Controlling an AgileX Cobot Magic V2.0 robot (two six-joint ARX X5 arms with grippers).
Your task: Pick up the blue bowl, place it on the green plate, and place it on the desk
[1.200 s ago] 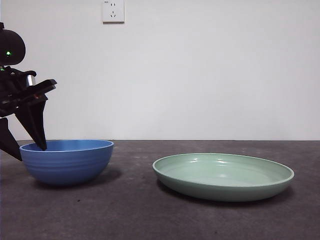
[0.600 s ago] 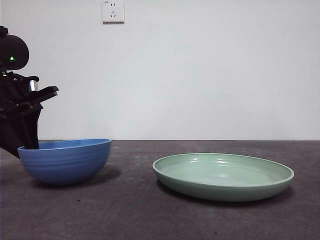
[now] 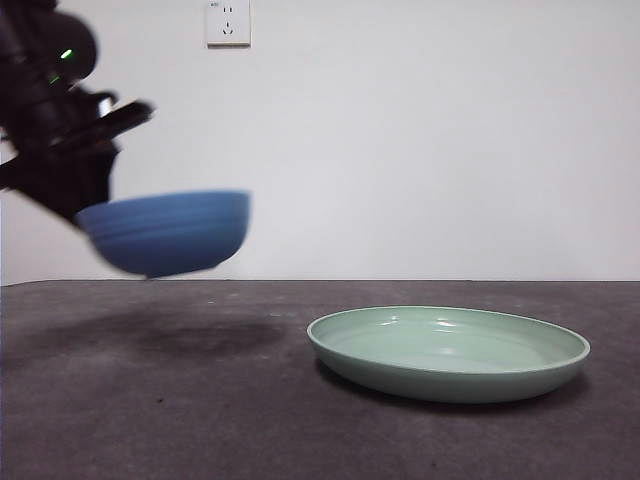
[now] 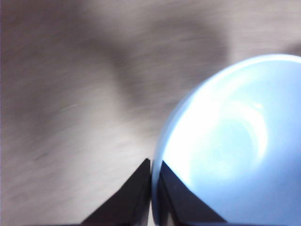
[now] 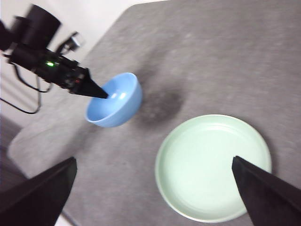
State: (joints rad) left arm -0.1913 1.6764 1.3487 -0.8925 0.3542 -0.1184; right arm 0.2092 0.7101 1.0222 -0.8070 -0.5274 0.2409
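Note:
My left gripper (image 3: 85,205) is shut on the rim of the blue bowl (image 3: 170,232) and holds it in the air, well above the desk (image 3: 250,420), at the left of the front view. In the left wrist view its jaws pinch the bowl's rim (image 4: 157,155), one inside and one outside. The green plate (image 3: 448,350) rests on the desk at the right, apart from the bowl. My right gripper (image 5: 155,197) is open, high above the desk, looking down on the plate (image 5: 211,167), the bowl (image 5: 117,101) and the left gripper (image 5: 96,92).
A white wall with a socket (image 3: 227,22) stands behind the desk. The desk's edge (image 5: 28,136) runs close to the bowl's side in the right wrist view.
The left gripper closed on the bowl's rim and lifted the bowl off the desk, up and a little to the right. The plate has not moved.

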